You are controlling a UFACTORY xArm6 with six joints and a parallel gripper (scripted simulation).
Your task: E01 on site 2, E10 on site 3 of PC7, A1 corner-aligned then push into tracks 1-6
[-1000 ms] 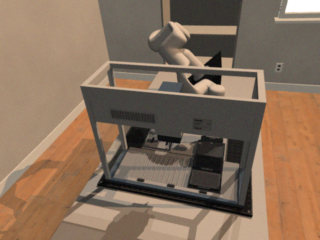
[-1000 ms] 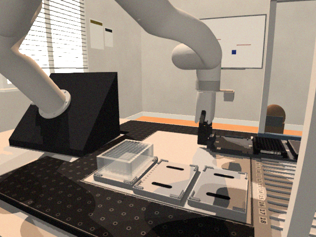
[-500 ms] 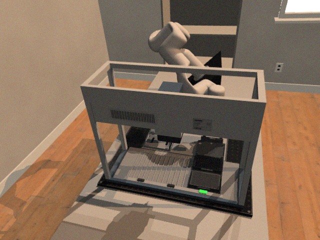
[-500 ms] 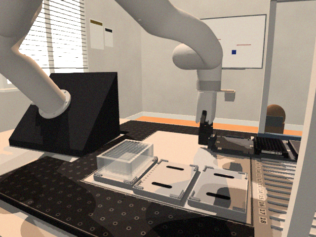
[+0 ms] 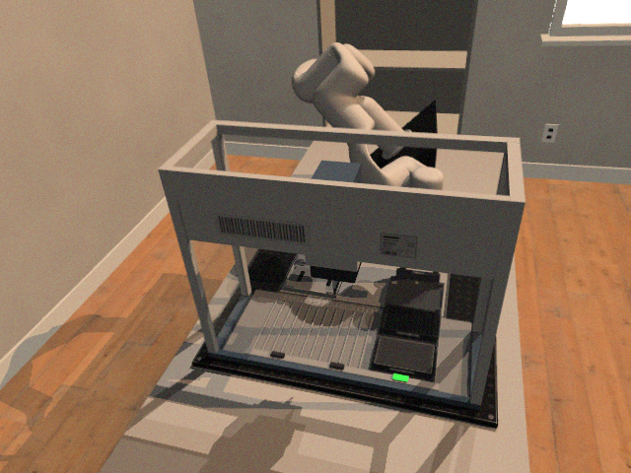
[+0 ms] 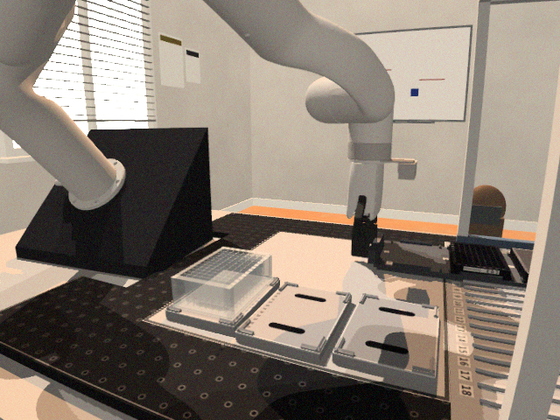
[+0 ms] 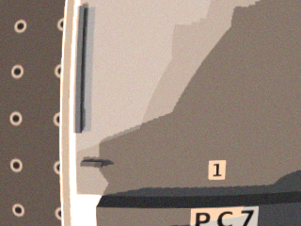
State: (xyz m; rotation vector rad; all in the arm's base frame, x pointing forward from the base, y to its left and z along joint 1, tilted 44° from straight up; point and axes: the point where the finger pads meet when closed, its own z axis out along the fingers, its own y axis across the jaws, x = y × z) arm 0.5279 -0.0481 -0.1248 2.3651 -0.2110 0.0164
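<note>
My gripper (image 6: pixel 367 220) stands spread, pinching nothing, behind PC7's handle (image 6: pixel 361 237), probably because I am pushing; the lamp (image 5: pixel 400 376) glows green.

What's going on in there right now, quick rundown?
Jaws open, empty, gripper at the carrier PC7 handle end. Carrier in the rails with both plates aboard, green lamp lit. Deep-well block in its nest. Nothing blocking.
</note>
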